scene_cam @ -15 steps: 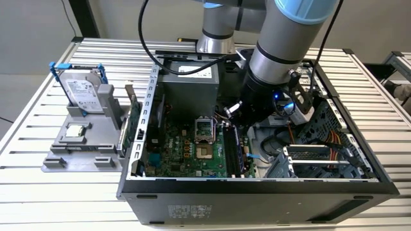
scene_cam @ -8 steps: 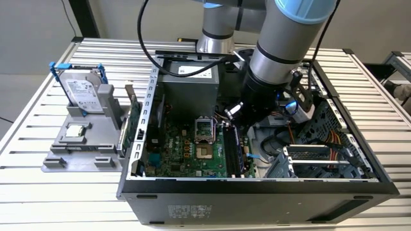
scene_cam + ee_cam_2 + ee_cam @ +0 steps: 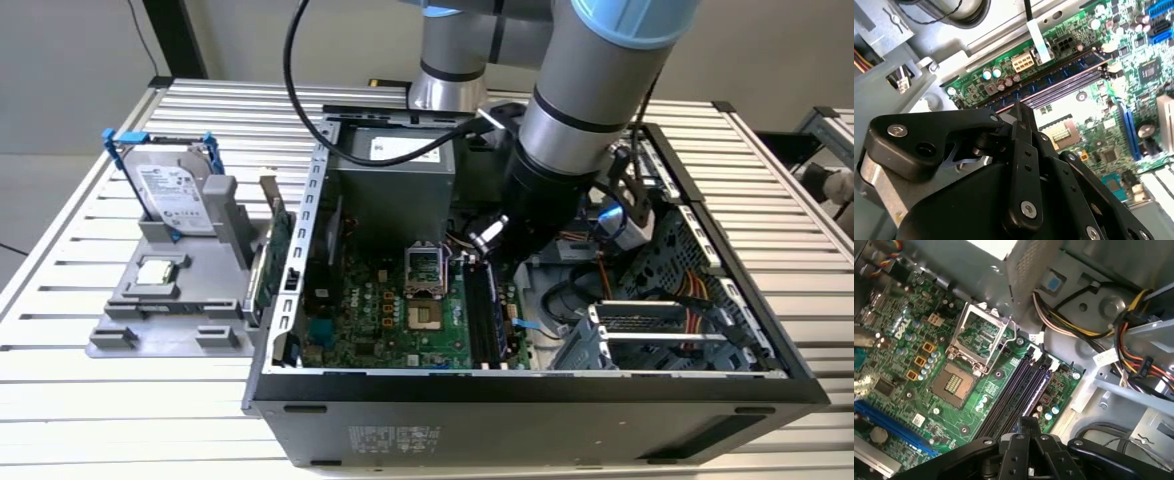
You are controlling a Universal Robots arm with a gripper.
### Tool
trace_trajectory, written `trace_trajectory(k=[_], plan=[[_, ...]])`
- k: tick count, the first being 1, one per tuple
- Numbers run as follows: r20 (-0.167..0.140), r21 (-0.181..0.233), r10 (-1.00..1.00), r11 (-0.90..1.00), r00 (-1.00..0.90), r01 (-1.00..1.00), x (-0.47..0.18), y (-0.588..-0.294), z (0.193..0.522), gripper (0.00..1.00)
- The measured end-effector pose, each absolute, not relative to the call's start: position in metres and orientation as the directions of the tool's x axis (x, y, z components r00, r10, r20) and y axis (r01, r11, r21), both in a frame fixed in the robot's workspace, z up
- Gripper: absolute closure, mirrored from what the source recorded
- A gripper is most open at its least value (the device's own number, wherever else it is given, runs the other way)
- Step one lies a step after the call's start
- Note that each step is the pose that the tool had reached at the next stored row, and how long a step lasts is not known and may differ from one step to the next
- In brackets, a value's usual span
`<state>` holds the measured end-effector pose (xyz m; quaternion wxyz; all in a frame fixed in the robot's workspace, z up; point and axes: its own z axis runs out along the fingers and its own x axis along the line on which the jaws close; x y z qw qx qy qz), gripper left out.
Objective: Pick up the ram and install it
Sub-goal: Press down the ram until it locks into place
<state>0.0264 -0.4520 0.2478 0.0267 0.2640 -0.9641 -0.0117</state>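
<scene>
- The gripper is down inside the open computer case, over the memory slots at the edge of the green motherboard.
- In both wrist views its fingers look pressed together with no gap between them, the tip just above the slots.
- The ram stands on edge in one of the long slots, seemingly the outermost. Its dark-blue side with a row of black chips shows in the second wrist view.
- Whether the fingertips touch the ram's near end I cannot tell, since the gripper body hides that spot.
- Beside the slots sits the bare processor socket with its metal frame swung up.
- White labels sit on the power supply and on the case front, with print too small to make out.
- On the slatted worktop, at the exterior view's left, a grey fixture holds a silver hard drive in a blue frame, labelled white, and a green card.
</scene>
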Motion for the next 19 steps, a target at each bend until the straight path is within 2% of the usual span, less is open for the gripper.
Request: trace_trajectory(k=[19], plan=[[0.045, 0.037, -0.735, 0.678, -0.676, -0.734, 0.0267, -0.4521, 0.2478, 1.0]])
